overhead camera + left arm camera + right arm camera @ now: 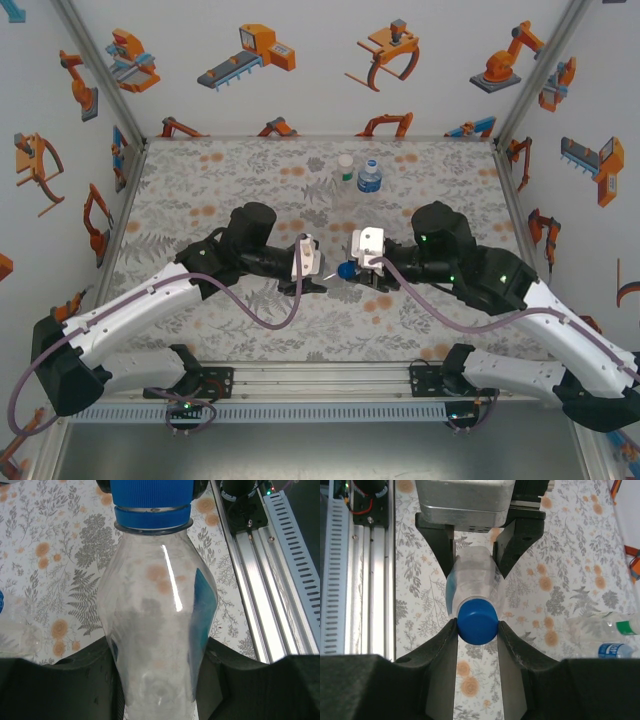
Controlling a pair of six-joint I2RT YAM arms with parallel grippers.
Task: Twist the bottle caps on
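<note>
Left claw (159, 665): clamped narrow on the body of a clear bottle (150, 610). The bottle is held steeply upright between the two arms over mid-surface, neck up.

Blue cap (477, 622): on the bottle's neck, with a blue ring just under it.

Right claw (477, 626): closed narrow on the blue cap, a finger touching it at 9 and at 3 o'clock in its own view.

Two more bottles stand near each other at 12 o'clock on the surface (200, 200): a green-capped bottle (345, 168) and a blue-labelled bottle (370, 178).

Risks, as I judge them:
- The cap may cross-thread if the right wrist's turning axis is not in line with the neck.
- The thin bottle wall may buckle or spin inside the left claw under torque.
- The fingers may slip round the cap.

Hard to make out:
- The threads are hidden under the cap, so how far on it sits is unknown.
- The bottle's base is cut off.
- The bottle's body is nearly invisible from above.
- Tightness of the far caps is unreadable.
</note>
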